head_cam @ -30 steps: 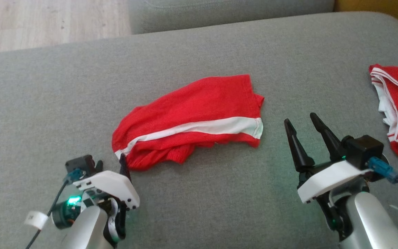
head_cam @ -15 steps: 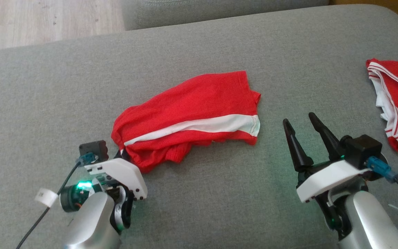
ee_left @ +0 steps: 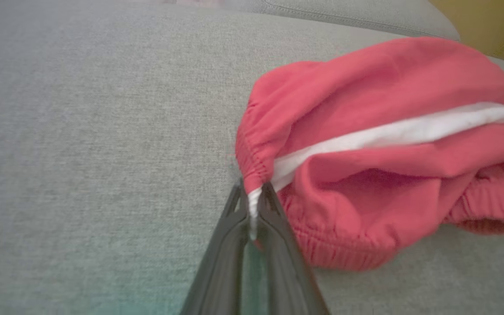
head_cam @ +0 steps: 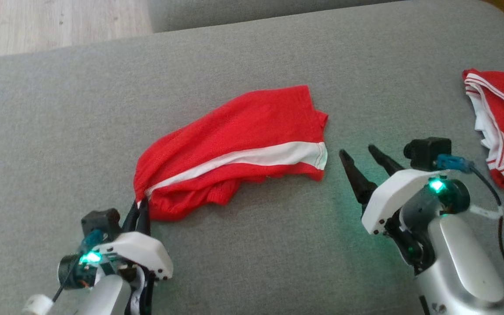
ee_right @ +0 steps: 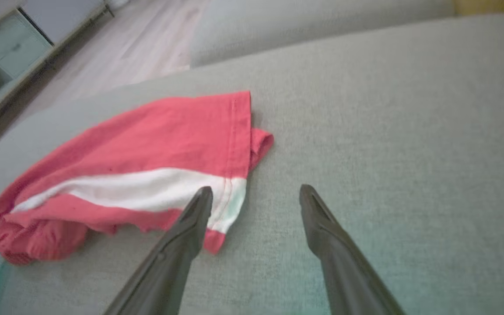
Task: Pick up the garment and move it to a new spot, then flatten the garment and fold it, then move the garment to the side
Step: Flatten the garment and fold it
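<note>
The garment (head_cam: 239, 144) is a pair of red shorts with a white side stripe, lying crumpled in the middle of the grey cushion (head_cam: 252, 65). My left gripper (head_cam: 142, 204) is shut on the waistband corner at the garment's near left end. In the left wrist view the garment (ee_left: 387, 144) has its white stripe end pinched between the tips of my left gripper (ee_left: 253, 192). My right gripper (head_cam: 357, 154) stands open just right of the garment's hem. In the right wrist view my right gripper (ee_right: 256, 194) is open, its left finger over the hem corner of the garment (ee_right: 147, 166).
A second red garment with white stripes (head_cam: 503, 122) lies at the cushion's right edge. A wood floor (head_cam: 55, 22) shows beyond the cushion's far left. A pale cabinet (ee_right: 2, 48) stands on the floor at the left in the right wrist view.
My left gripper has shut on the garment's waistband corner. My right gripper has moved left, closer to the hem, and is still open. The head view has shifted slightly.
</note>
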{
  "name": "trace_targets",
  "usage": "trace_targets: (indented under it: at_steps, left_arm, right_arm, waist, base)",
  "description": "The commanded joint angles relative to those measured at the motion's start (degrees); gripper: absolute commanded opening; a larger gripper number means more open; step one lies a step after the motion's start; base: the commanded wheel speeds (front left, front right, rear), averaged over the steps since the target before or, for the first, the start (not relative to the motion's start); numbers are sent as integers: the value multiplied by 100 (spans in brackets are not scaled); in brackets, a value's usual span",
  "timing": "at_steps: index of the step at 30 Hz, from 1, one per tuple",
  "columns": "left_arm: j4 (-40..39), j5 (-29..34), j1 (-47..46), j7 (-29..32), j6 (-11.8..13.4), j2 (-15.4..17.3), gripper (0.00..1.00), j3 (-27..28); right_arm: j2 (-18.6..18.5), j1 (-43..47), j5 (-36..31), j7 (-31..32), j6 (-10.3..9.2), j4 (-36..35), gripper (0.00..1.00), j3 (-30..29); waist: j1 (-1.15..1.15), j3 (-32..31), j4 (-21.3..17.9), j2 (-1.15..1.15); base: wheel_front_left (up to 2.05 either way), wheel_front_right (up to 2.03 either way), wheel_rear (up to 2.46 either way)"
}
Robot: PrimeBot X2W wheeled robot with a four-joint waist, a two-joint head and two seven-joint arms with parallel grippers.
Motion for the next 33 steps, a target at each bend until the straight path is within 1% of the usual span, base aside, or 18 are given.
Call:
trace_targets:
  at_steps: [1, 5, 8, 14, 18, 23, 29, 33]
  left_arm:
    - [-213, 33, -129, -76, -10, 129, 0, 199]
    - [-471, 39, -26, -99, -41, 221, 0, 180]
    - [-573, 41, -20, -86, -39, 249, 0, 166]
    - [-659, 22, -29, -44, -65, 274, 0, 120]
    - [-681, 2, -44, -36, -84, 272, 0, 94]
    - [-696, -32, -37, -44, -95, 269, 0, 78]
    - [-711, -85, 16, -71, -90, 277, 0, 76]
    - [-719, -109, 29, -69, -99, 277, 0, 59]
  right_arm:
    - [72, -204, 38, 74, 39, -130, 100, 81]
    - [83, -428, 601, 496, 39, 330, 100, 167]
    - [84, -642, 1082, 606, 39, 689, 100, 344]
    - [85, -1094, 1651, 713, 39, 1559, 100, 664]
    - [85, -1386, 2020, 605, 39, 1989, 100, 944]
    - [86, -1650, 2392, 333, 39, 2254, 100, 1252]
    - [86, -1885, 2625, -11, 39, 2394, 100, 1564]
    - [86, -2024, 2547, -103, 39, 2647, 100, 1634]
  waist:
    - [0, 26, 22, 0]
    - [0, 105, 90, 0]
    - [0, 138, 113, 0]
    - [0, 174, 104, 0]
    - [0, 177, 115, 0]
    - [0, 159, 135, 0]
    - [0, 115, 144, 0]
    - [0, 99, 167, 0]
  base:
    - [0, 0, 0]
    - [0, 0, 0]
    - [0, 0, 0]
    - [0, 0, 0]
    - [0, 0, 0]
    - [0, 0, 0]
    - [0, 0, 0]
    - [0, 0, 0]
